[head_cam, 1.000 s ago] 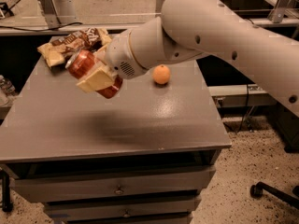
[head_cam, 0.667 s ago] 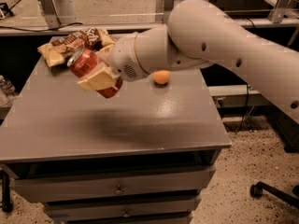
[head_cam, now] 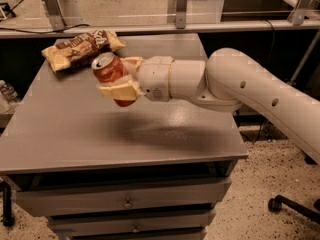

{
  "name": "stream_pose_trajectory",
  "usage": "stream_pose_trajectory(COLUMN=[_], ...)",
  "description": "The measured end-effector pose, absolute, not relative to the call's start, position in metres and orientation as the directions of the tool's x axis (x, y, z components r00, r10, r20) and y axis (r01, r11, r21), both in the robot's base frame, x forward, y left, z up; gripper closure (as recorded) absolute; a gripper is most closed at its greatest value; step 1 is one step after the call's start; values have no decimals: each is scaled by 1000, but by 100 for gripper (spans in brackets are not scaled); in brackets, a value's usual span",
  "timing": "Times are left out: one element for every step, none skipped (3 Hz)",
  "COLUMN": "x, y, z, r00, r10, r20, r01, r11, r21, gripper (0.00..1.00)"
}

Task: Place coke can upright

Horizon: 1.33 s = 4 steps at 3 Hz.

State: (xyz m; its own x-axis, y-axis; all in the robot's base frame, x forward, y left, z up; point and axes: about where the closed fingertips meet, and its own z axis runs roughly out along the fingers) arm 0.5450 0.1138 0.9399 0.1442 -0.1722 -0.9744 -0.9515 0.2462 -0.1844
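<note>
Since a second ago the coke can (head_cam: 109, 70) has shifted slightly toward the counter's (head_cam: 75, 134) middle, and the arm (head_cam: 240, 84) now reaches in lower from the right. The can is tilted, silver top up-left, clamped between the cream fingers of the hand (head_cam: 114, 76) and held above the counter. A snack bag (head_cam: 80, 48) lies just behind, at the far left corner.
</note>
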Motion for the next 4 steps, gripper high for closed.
stream_pose_trajectory(x=[545,546,549,551], y=[95,78,64,56], z=[924,907,895,885], r00=[169,194,210,212], r10=[-74,-9,16,16], r20=[-983,-981,-978,-977], r01=[-947,-946,-953,-963], r11=[266,263,229,176], r21=[-183,-189,-201,-206], gripper=[100,100,100,100])
